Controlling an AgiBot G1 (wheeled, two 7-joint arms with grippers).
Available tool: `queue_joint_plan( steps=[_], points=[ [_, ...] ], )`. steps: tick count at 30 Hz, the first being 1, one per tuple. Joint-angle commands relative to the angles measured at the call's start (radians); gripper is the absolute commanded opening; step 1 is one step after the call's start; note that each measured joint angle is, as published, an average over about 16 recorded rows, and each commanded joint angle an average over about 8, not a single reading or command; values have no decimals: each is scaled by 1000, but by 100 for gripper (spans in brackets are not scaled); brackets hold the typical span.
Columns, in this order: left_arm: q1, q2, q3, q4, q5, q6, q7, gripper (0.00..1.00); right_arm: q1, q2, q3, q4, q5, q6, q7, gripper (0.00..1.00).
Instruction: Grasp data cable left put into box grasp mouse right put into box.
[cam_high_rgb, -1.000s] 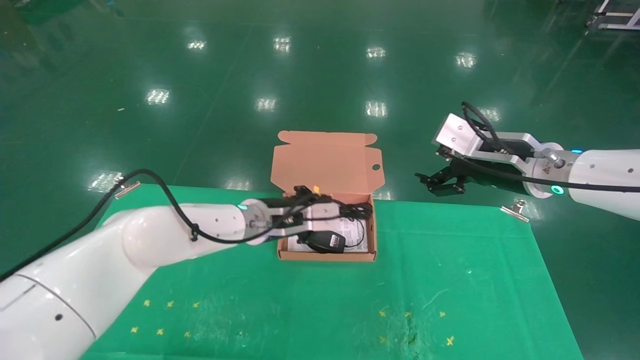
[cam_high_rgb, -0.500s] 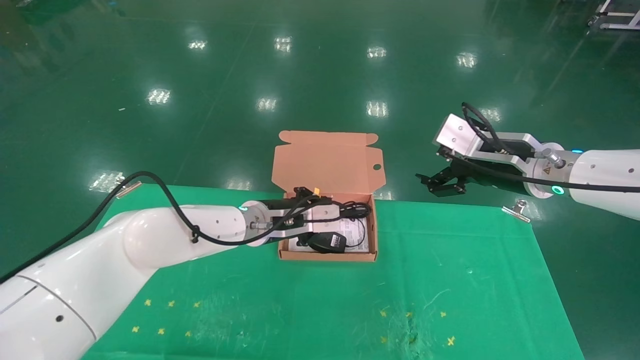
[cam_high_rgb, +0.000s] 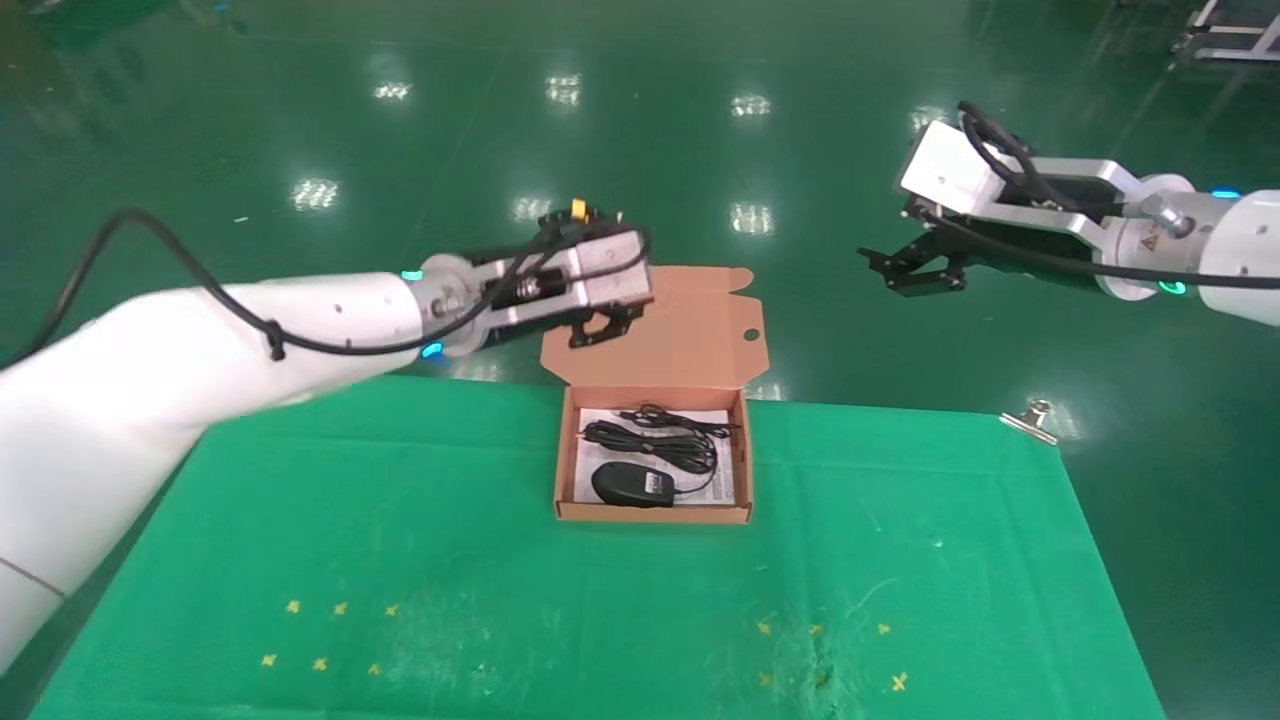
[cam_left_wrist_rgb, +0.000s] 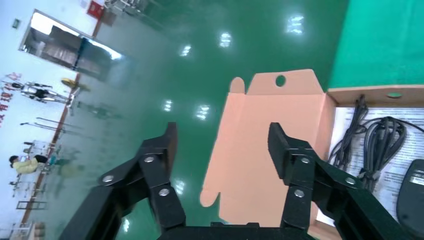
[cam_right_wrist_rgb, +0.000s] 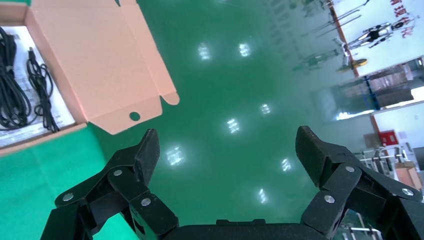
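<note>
The mouse (cam_high_rgb: 630, 485) lies in the near half of the box (cam_high_rgb: 650, 515), its black oval body on the white printed sheet (cam_high_rgb: 728, 470) that lines the bottom. Just past it, toward 12 o'clock, the data cable (cam_high_rgb: 650, 443) rests as a loose black bundle across the sheet, with thin cord trailing toward the hinge side. The box itself sits on the green table (cam_high_rgb: 900, 560) near its far edge, lid (cam_high_rgb: 655, 325) laid open toward 12 o'clock with its round hole at the 2 o'clock corner.

Above the lid at about 11 o'clock from the box, the left gripper (cam_high_rgb: 600, 322) hangs in the air, jaws spread and holding nothing; its wrist view looks down on the lid and the cable. Farther off at about 2 o'clock, beyond the table edge, the right gripper (cam_high_rgb: 915, 272) is raised over the floor, jaws also spread wide and empty.

Both items appear packed, so the task looks finished. What could still go wrong is small: the left gripper is well above the laid-back lid, but a low sweep could knock the lid or shift the light box. A loop of cord near the hinge could also be pinched if the lid closes.
</note>
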Motion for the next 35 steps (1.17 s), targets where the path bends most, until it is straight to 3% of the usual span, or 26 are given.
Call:
queue_joint_plan(
  steps=[1, 6, 35],
  points=[
    [-17, -8, -7, -9, -5, -8, 0, 100, 11, 2, 0, 3, -9, 3, -6, 100],
    [2, -49, -47, -40, -61, 40, -12, 100, -12, 19, 15, 17, 49, -32, -15, 100],
    [247, -359, -354, -264, -502, 497, -117, 100, -260, 157, 167, 116, 618, -349, -58, 100]
  ],
)
